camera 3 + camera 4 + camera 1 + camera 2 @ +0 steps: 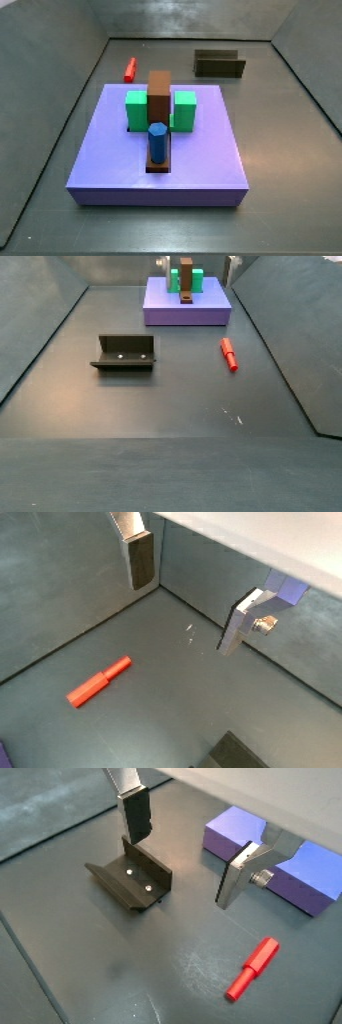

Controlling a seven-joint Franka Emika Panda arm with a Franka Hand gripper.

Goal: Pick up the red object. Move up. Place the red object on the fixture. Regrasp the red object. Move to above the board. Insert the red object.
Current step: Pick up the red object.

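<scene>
The red object (229, 353) lies flat on the dark floor, between the fixture (124, 353) and the right wall, and it also shows in both wrist views (100, 682) (251, 968). My gripper (187, 848) hangs high above the floor, open, with nothing between its fingers (135, 813). It is well clear of the red object and also shows in a wrist view (187, 597). The fixture (131, 881) is a dark U-shaped bracket, standing below one finger. The purple board (201, 150) carries green blocks (139, 110), a brown bar (159, 100) and a blue peg (158, 143).
Grey walls enclose the floor on all sides (287, 326). The red object (131, 69) lies near the board's far left corner, and the fixture (219, 65) stands behind the board. The board (274, 858) lies close behind one finger (241, 873).
</scene>
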